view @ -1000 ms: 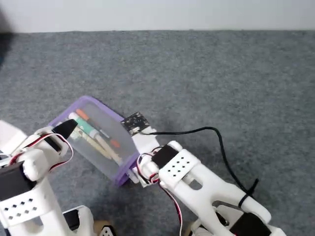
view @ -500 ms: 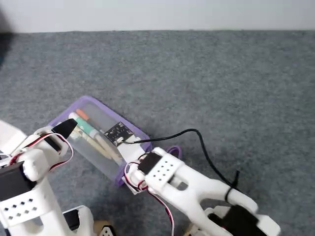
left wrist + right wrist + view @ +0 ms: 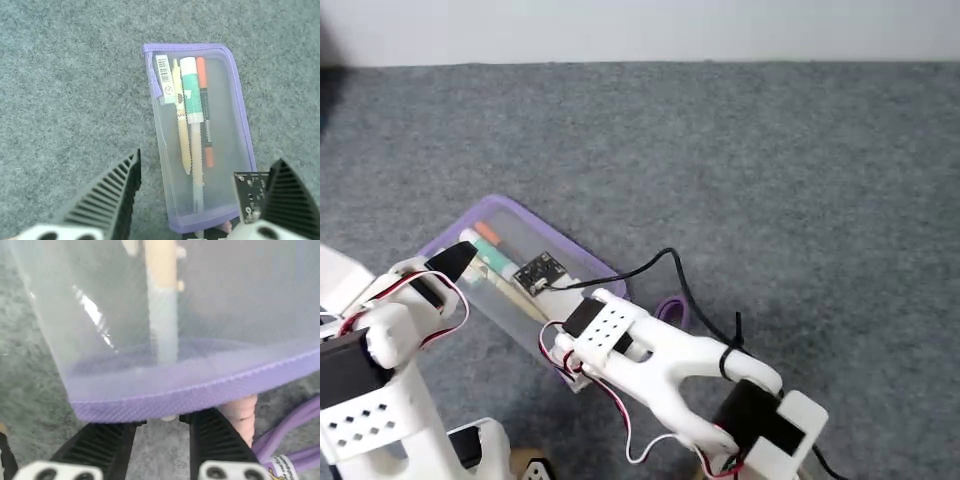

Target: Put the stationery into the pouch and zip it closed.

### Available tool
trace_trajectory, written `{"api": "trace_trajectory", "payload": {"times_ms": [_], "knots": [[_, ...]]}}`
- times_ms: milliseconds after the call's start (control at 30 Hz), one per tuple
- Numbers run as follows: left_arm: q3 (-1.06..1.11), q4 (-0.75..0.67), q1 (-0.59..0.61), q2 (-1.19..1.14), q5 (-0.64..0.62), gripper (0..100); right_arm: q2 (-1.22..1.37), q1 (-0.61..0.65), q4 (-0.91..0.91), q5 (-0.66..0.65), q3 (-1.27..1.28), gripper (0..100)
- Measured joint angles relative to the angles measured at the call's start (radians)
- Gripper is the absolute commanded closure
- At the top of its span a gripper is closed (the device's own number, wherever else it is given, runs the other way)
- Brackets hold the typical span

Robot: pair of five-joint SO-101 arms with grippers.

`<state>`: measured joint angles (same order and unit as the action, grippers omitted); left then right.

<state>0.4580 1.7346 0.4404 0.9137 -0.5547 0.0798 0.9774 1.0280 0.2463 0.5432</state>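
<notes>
Purple hem of the pouch [image 3: 190, 397] is lying right against the right gripper [image 3: 162, 419], at the pouch's near short end. That gripper is not clenched yet: it is still partly open and closing. A pink stub [image 3: 240, 412] is poking out just under the hem beside it, and a purple loop [image 3: 672, 310] is lying on the table close by.

Inside the clear pouch, a pencil [image 3: 182, 125], a green-and-white marker [image 3: 191, 90], an orange pen [image 3: 202, 100] and a white block [image 3: 162, 80] are lying side by side, lengthwise. Over them the left gripper [image 3: 206, 157] is hanging wide open, grasping nothing. Beyond, the grey table [image 3: 770, 150] is stretching away.

Judging by this, the filling is still in hand, as a pen is sticking out past the hem between the right gripper's fingers, and the zipping is the step to come. Doing it well is calling for a firm pinch on the pull alone, not the fabric. The pull is then wanting a straight draw along the seam, low and steady. The left gripper is looking best used pinning the far end, so the light pouch is not sliding along with the pull. The pink stub is needing watching: if it is lying across the teeth, the zip is likely to snag.
</notes>
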Motion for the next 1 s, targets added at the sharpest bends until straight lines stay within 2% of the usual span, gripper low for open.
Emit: {"api": "trace_trajectory", "payload": {"times_ms": [67,167,233,467,700,900,1000], "knots": [[0.000,0.000,0.000,0.000,0.000,62,0.009,0.002,0.000,0.000,-0.008,89.2],[0.000,0.000,0.000,0.000,0.000,62,0.009,0.000,0.002,0.000,-0.011,99.8],[0.000,0.000,0.000,0.000,0.000,62,0.009,-0.002,0.003,0.000,-0.011,97.2],[0.000,0.000,0.000,0.000,0.000,62,-0.041,-0.029,0.097,0.002,-0.011,99.1],[0.000,0.000,0.000,0.000,0.000,62,-0.132,-0.029,0.173,0.066,-0.011,99.1],[0.000,0.000,0.000,0.000,0.000,62,-0.143,-0.032,0.046,0.069,-0.011,99.1],[0.000,0.000,0.000,0.000,0.000,62,-0.123,-0.032,-0.060,0.029,-0.009,99.0]]}}
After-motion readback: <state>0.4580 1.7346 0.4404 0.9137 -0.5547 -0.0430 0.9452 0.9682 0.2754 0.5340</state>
